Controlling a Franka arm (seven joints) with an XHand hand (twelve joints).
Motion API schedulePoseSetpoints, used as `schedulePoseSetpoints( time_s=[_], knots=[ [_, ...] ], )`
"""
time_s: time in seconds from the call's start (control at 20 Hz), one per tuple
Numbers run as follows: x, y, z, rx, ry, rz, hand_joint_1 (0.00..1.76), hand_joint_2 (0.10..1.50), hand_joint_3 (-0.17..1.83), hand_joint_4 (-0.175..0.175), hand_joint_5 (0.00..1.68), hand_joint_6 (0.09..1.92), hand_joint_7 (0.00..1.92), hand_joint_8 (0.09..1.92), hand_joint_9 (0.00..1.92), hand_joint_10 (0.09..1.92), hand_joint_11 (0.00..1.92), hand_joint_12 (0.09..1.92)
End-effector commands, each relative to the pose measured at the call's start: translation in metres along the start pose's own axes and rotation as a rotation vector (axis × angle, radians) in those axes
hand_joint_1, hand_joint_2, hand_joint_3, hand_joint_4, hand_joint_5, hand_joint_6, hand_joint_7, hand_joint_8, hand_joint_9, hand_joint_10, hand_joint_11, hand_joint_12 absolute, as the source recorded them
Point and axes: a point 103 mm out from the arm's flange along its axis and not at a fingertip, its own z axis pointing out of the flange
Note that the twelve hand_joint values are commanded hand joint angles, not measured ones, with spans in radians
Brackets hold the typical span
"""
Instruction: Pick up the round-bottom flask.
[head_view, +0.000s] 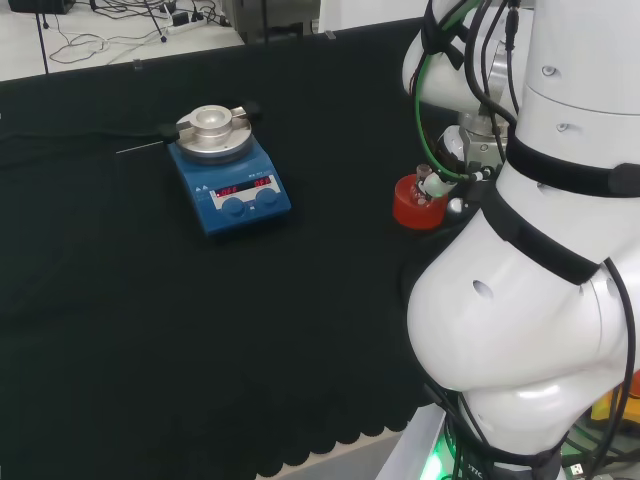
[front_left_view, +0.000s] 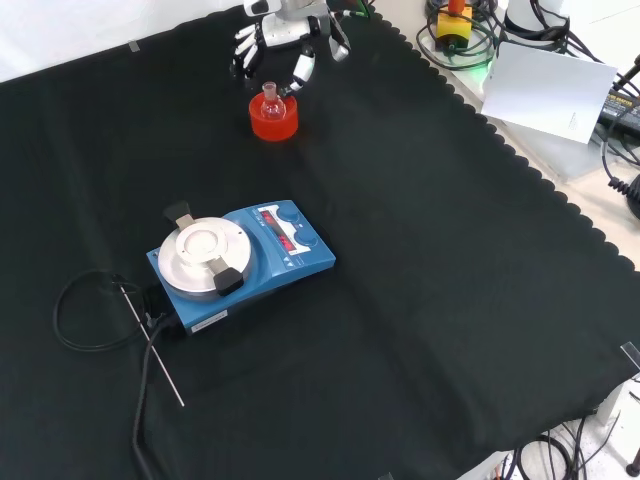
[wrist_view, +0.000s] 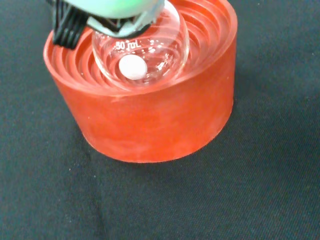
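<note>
Flask: the round-bottom flask (wrist_view: 142, 50) sits upright in the ribbed hollow of the red stand (wrist_view: 150, 115); clear glass with a small white oval piece lying in its bulb.
Stand: on the black cloth of the counter (front_left_view: 430, 300), toward the top of the front view.
Hand: the hand (front_left_view: 285, 40) hangs just above and behind the flask neck in the front view.
Fingers: the fingers (front_left_view: 243, 50) point down, spread to either side of the neck, apparently not touching it; they grip nothing.
Stirrer: a blue hotplate stirrer (front_left_view: 240, 262) with a round metal top stands well apart, nearer the front camera.
Cable: its black cable (front_left_view: 80, 315) loops beside it, with a thin rod (front_left_view: 155, 352) lying on the cloth.
</note>
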Motion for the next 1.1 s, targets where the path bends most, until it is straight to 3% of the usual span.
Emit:
schedulePoseSetpoints(
  time_s=[0.05, 1.0, 1.1],
  knots=[
    [-0.003, 0.002, -0.003, -0.019, 0.010, -0.032, 0.95, 0.64, 0.66, -0.068, 0.78, 0.71, 0.38, 0.72, 0.54, 0.67, 0.19, 1.40],
    [0.002, 0.004, -0.005, -0.009, 0.042, -0.075, 0.95, 0.64, 0.67, -0.078, 0.82, 0.72, 0.39, 0.71, 0.55, 0.67, 0.20, 1.40],
    [0.021, 0.002, -0.003, -0.009, 0.023, -0.073, 0.94, 0.64, 0.67, -0.079, 0.82, 0.72, 0.39, 0.71, 0.55, 0.67, 0.20, 1.40]
  ],
)
